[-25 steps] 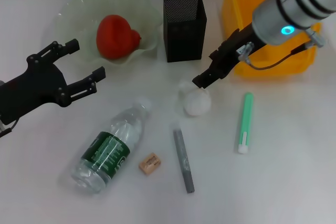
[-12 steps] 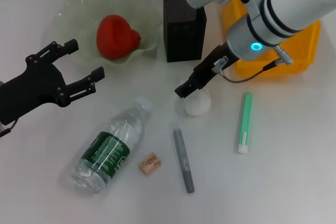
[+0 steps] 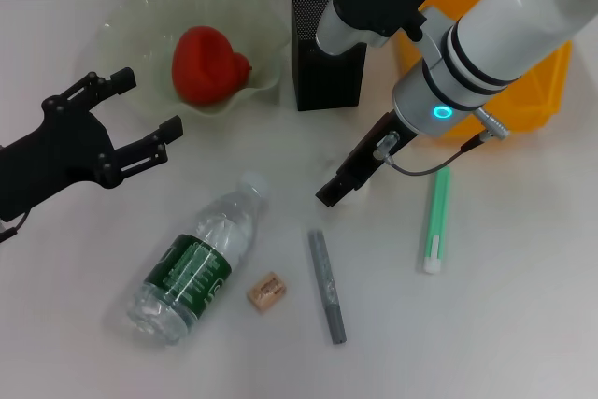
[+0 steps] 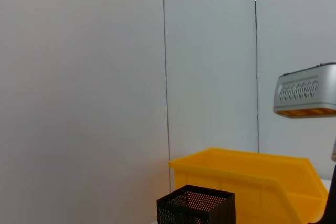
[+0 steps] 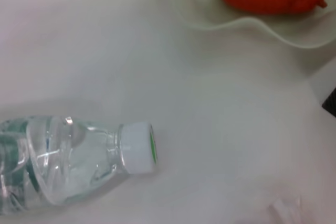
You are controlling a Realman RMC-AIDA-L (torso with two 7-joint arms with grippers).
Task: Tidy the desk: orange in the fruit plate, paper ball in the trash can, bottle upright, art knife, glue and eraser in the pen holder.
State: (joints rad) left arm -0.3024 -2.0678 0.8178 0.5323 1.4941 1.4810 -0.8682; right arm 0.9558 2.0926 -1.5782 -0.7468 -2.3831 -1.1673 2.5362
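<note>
A red-orange orange [image 3: 207,64] lies in the pale fruit plate [image 3: 121,25] at the back left. The clear bottle [image 3: 196,263] lies on its side near the front, white cap toward the back. A tan eraser [image 3: 266,290] and the grey art knife [image 3: 327,285] lie beside the bottle, with the green glue [image 3: 435,217] farther right. My right gripper [image 3: 338,184] is low over the paper ball and hides it in the head view. A crumpled white edge of the paper ball [image 5: 286,208] shows in the right wrist view. My left gripper [image 3: 145,105] hovers open by the plate.
The black mesh pen holder [image 3: 327,53] stands at the back centre. The yellow trash can [image 3: 533,91] is to its right, partly behind my right arm. The left wrist view faces a wall, with the pen holder [image 4: 195,208] and trash can [image 4: 247,182] low in it.
My right gripper has swung left and toward the front, dropping from beside the trash can onto the paper ball, which it now covers. The left arm has barely moved.
</note>
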